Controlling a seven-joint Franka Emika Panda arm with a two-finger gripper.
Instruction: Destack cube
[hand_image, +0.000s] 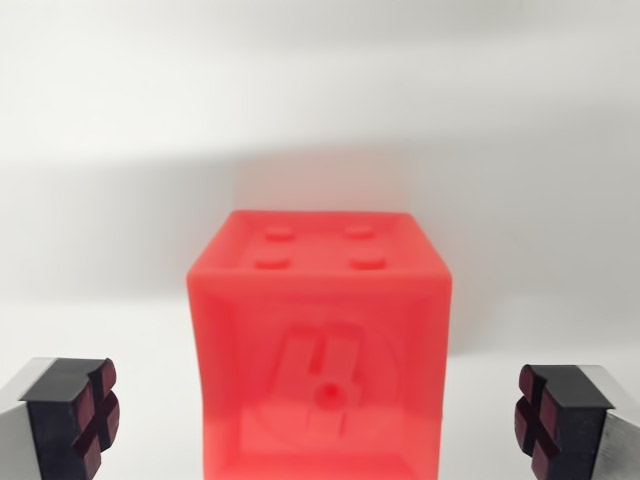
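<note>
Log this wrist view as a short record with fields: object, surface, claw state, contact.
object: red cube with four studs on top and an embossed emblem on its near face
surface: plain white table
claw: claw open, pads at the view's lower corners
contact: none; pads stand apart from the cube's sides
stack: whether a second cube sits below cannot be told

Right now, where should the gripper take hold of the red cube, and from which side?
Grip the red cube on its two flat side walls, coming straight down from above: the open gripper already straddles it, one finger on each side. The studded top and embossed front face offer poorer contact.
</note>
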